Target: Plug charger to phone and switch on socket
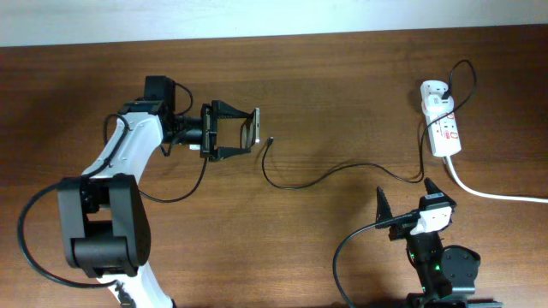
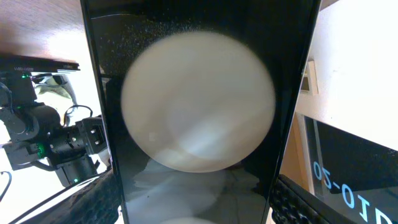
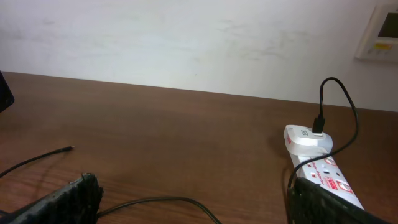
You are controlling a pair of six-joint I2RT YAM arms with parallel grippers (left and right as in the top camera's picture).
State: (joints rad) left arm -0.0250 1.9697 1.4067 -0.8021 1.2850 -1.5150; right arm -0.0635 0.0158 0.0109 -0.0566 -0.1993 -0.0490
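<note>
Black phone point(image 1: 249, 128) clamped in left hand point(image 1: 245, 130), charger tip point(image 1: 271, 139) loose on counter point(image 1: 342, 94) just right of it, unplugged; right hand point(image 1: 407, 198) apart, empty, short of socket point(image 1: 443, 128); both steps look outstanding.

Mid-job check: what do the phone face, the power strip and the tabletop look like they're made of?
Phone: probably glossy black glass, with large pale round shapes across its face. Power strip: smooth white moulded plastic, judging by its rounded edges and soft shine. Table: dark brown wood or wood-look veneer with a satin finish; grain streaks show.
</note>
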